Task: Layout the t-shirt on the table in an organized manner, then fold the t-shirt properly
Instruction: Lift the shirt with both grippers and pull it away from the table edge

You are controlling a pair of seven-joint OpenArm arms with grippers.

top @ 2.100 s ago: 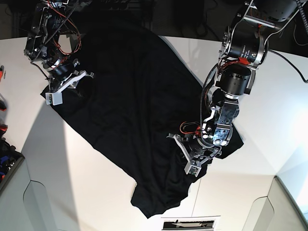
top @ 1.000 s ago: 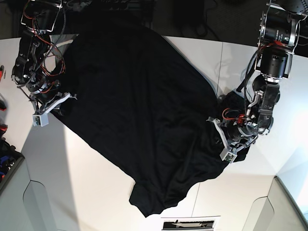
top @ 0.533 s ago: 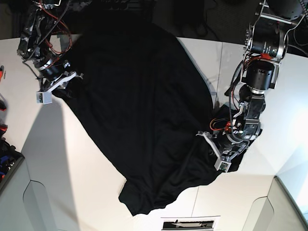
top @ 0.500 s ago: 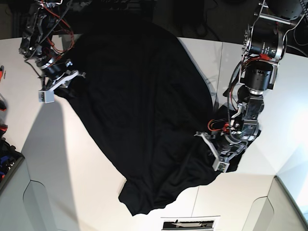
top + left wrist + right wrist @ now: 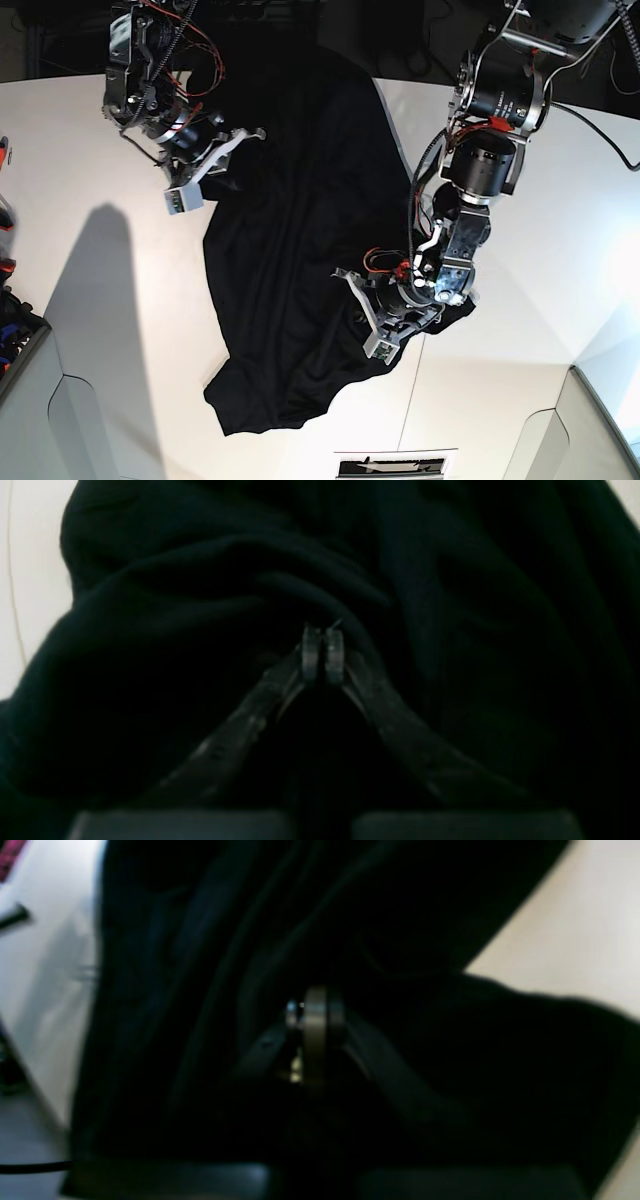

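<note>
The black t-shirt (image 5: 300, 230) hangs bunched in a narrow band between my two grippers, its lower end trailing on the white table (image 5: 100, 320). In the base view my right gripper (image 5: 215, 160) grips the shirt's upper left edge. My left gripper (image 5: 370, 315) grips its lower right edge. Seen from the left wrist, that gripper (image 5: 322, 647) has its tips pressed together on a fold of black cloth (image 5: 200, 605). The right wrist view is blurred, but my right gripper (image 5: 315, 1015) is likewise shut on dark cloth (image 5: 200, 990).
Red and blue tools (image 5: 5, 210) lie at the table's left edge above a grey bin corner (image 5: 25, 345). A printed card (image 5: 395, 465) sits at the front edge. A thin seam (image 5: 415, 390) runs down the tabletop. Dark equipment fills the back.
Both grippers have swung in toward the middle with the cloth. The shirt has gone from a wide spread to a narrow bunched band, and its lower end has shifted left.
</note>
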